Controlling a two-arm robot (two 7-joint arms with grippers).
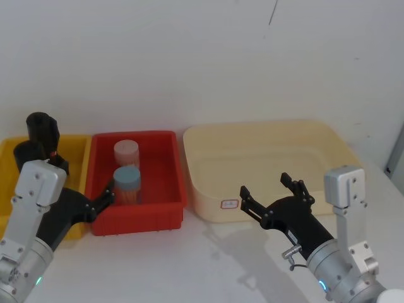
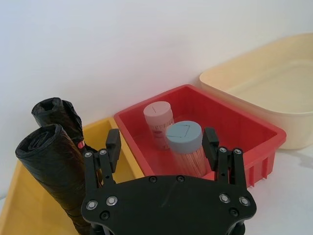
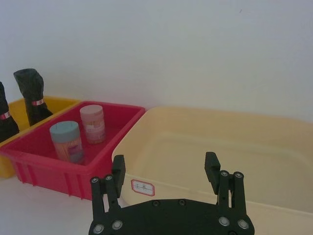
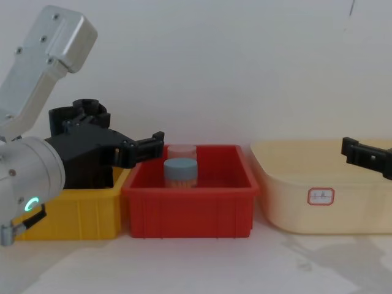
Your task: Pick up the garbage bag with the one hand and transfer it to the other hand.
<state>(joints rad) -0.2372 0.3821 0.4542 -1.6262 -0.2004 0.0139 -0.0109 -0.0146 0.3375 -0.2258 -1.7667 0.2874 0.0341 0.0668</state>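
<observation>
- The step in hand looks like the reach. The black two-finger left tool (image 2: pixel 162 139) on the green-ringed grey arm hangs spread wide and empty near the left wall of the red rectangular plastic bin (image 1: pixel 139 211).
- The slim, tightly wound black plastic garbage-bag roll (image 2: pixel 56 115) stands on end in the yellow plastic bin (image 1: pixel 74 148). In the head view it is at about ten o'clock from the left tool, just beside a fatter black roll (image 2: pixel 44 161).
- To grip well, the left tool should close square across the slim roll's upper part. That leaves plenty of length bare for the other tool and avoids the neighbouring roll.
- The film is crinkled and glossy, likely slippery and a little soft under pressure. The tight winding makes a firm cylinder, so a centred, firm squeeze should hold.
- The black two-finger right tool (image 1: pixel 265 184) on the blue-ringed arm waits open and empty, with the cream rounded plastic tub (image 1: pixel 196 183) at its twelve o'clock.
- A pale-lidded cylindrical jar (image 1: pixel 125 151) and a blue-lidded cylindrical jar (image 1: pixel 127 183) stand in the red bin, rigid and best avoided.
</observation>
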